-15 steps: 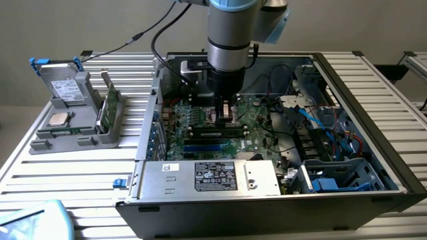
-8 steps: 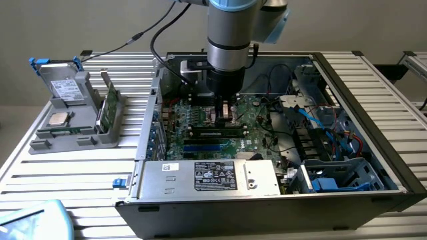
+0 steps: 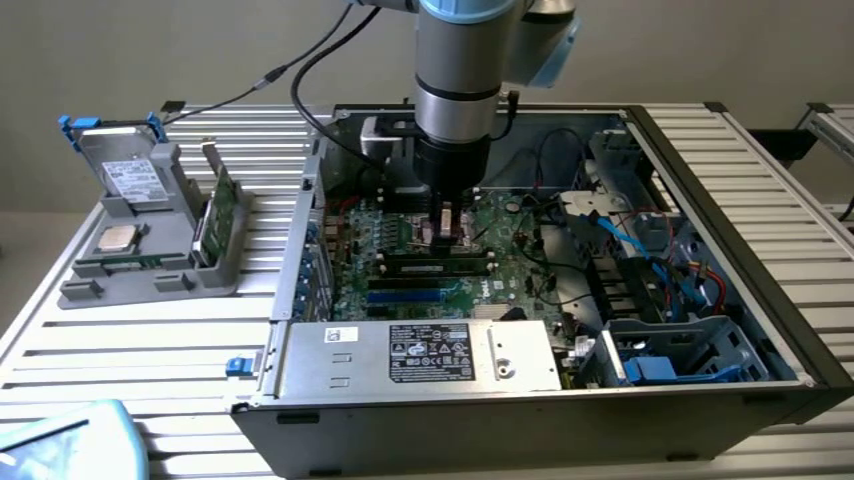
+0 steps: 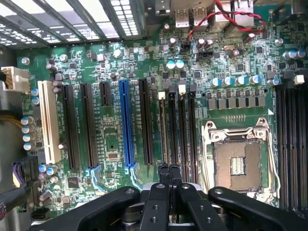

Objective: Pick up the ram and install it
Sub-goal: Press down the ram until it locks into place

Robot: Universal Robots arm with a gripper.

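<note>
Closed tool (image 4: 169, 177) hangs low over the motherboard (image 4: 110, 144), beside the memory slots (image 4: 178, 130), case walls (image 3: 300, 230) close around.

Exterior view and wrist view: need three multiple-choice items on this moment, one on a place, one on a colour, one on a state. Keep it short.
1. Where is the pincer?
A. Outside the computer case, off to the exterior view's left
B. Down inside the computer case, just above the motherboard
C. High above the computer case, well clear of it

2. In the wrist view, one long slot stands among the black ones. What colour is it?
A. Red
B. Yellow
C. Blue

3. How do the pincer's fingers stand?
A. Shut, tips together
B. Wide open
C. Shut on a screwdriver

Key:
1 B, as the exterior view shows the arm reaching down into the open case over the green board.
2 C, as the slot is plainly blue along its whole length.
3 A, as the wrist view shows the two tips meeting with no gap.
</note>
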